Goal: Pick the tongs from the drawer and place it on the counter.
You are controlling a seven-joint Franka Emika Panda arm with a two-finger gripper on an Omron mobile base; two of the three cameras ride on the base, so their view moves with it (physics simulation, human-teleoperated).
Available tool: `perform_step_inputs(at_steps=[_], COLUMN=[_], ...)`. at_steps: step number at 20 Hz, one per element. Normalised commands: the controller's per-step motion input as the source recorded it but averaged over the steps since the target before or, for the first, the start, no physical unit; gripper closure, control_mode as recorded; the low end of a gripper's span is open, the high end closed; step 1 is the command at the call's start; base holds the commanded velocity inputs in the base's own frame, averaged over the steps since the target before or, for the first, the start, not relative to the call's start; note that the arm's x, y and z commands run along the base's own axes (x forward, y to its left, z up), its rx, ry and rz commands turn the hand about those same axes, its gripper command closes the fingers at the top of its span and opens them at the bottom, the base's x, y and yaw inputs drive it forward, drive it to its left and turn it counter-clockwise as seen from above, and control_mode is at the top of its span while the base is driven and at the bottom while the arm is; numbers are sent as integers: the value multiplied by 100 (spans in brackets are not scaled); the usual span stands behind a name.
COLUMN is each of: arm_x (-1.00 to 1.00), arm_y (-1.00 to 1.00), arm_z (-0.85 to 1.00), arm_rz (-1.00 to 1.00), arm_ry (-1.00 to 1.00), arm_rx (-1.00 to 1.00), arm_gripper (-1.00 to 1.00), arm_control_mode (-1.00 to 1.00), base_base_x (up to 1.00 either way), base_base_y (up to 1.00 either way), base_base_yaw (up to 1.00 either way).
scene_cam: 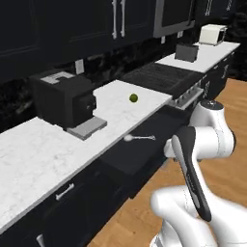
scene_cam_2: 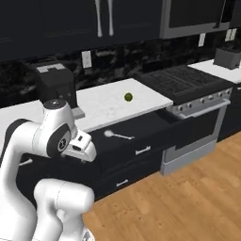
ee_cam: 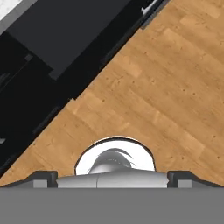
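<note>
A: Inside the open drawer (scene_cam: 140,154), far edge, lie the tongs (scene_cam: 140,138), below the desk (scene_cam: 58,140).

B: End effector (ee_cam: 112,177) spread apart, empty, facing the floor. Risk: thin handle slips sideways.

drawer (scene_cam: 140,154) is pulled out and open from above, nothing over the tongs (scene_cam: 140,138). counter (scene_cam: 43,149) edge runs along its far side, at 11 o'clock from the tongs. Coffee machine (scene_cam: 65,99) stands on the slab at 10 o'clock, green ball (scene_cam: 133,98) at 12, bare marble between them. Stove (scene_cam_2: 188,84) at 2 o'clock.
</note>
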Motion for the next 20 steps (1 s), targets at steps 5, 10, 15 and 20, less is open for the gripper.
perform_step_inputs(at_steps=[5, 10, 15, 20], arm_x=[0, 0, 0, 0], arm_y=[0, 0, 0, 0], arm_z=[0, 0, 0, 0], arm_rz=[0, 0, 0, 0], arm_ry=[0, 0, 0, 0], arm_rx=[0, 0, 0, 0], arm_gripper=[-100, -100, -100, -100], arm_control_mode=[100, 100, 100, 100], base_base_x=[3, 59, 52, 35], base_base_y=[100, 96, 74, -4], base_base_yaw=[-47, -45, -43, -50])
